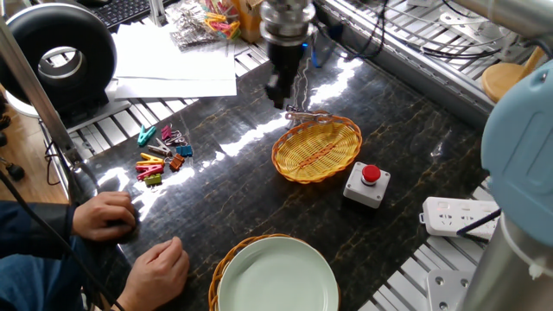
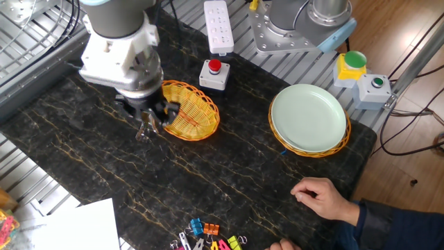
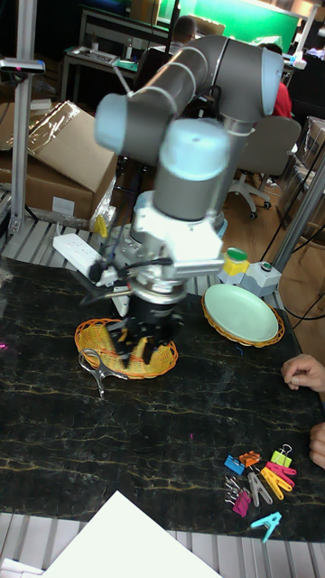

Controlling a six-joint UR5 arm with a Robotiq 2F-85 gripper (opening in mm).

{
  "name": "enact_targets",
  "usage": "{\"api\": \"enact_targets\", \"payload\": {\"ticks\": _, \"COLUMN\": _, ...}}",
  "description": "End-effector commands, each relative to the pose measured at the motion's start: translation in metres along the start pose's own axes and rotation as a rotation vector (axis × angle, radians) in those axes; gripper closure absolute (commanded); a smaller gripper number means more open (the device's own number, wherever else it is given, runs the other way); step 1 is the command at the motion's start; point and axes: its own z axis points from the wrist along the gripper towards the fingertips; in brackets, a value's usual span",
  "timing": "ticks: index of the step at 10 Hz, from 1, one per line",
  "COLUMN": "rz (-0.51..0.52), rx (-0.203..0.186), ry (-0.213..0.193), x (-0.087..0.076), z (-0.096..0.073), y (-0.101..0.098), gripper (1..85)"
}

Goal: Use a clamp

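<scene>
The clamp (image 1: 307, 114) is a small silvery wire piece sitting at the far rim of the yellow wicker basket (image 1: 316, 149). From the other side the clamp (image 2: 144, 130) shows at the basket's (image 2: 191, 111) left rim, partly over the dark table. My gripper (image 1: 276, 93) is blurred, a little left of and above the clamp, apart from it. In the other fixed view the gripper (image 2: 149, 114) hangs just over the clamp with its jaws spread. The tall view shows the gripper (image 3: 144, 343) over the basket (image 3: 86, 341), the clamp (image 3: 93, 368) at its left edge.
A red button box (image 1: 366, 184) stands right of the basket. A pale green plate (image 1: 276, 276) in a wicker tray lies at the front. Coloured pegs (image 1: 160, 160) lie at the left, near a person's hands (image 1: 108, 214). A white power strip (image 1: 454, 216) is at the right.
</scene>
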Motion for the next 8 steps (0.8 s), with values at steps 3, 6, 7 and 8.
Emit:
{"api": "enact_targets", "payload": {"ticks": 3, "rz": 0.248, "rx": -0.023, "ry": -0.070, "x": -0.041, "z": -0.022, "y": 0.040, "gripper": 84.7}}
{"api": "enact_targets", "payload": {"ticks": 6, "rz": 0.230, "rx": -0.015, "ry": -0.130, "x": -0.060, "z": -0.021, "y": 0.047, "gripper": 84.7}}
{"api": "enact_targets", "payload": {"ticks": 7, "rz": 0.224, "rx": -0.011, "ry": -0.133, "x": -0.061, "z": -0.021, "y": 0.046, "gripper": 84.7}}
{"api": "enact_targets", "payload": {"ticks": 8, "rz": 0.209, "rx": -0.006, "ry": -0.131, "x": -0.061, "z": -0.021, "y": 0.045, "gripper": 84.7}}
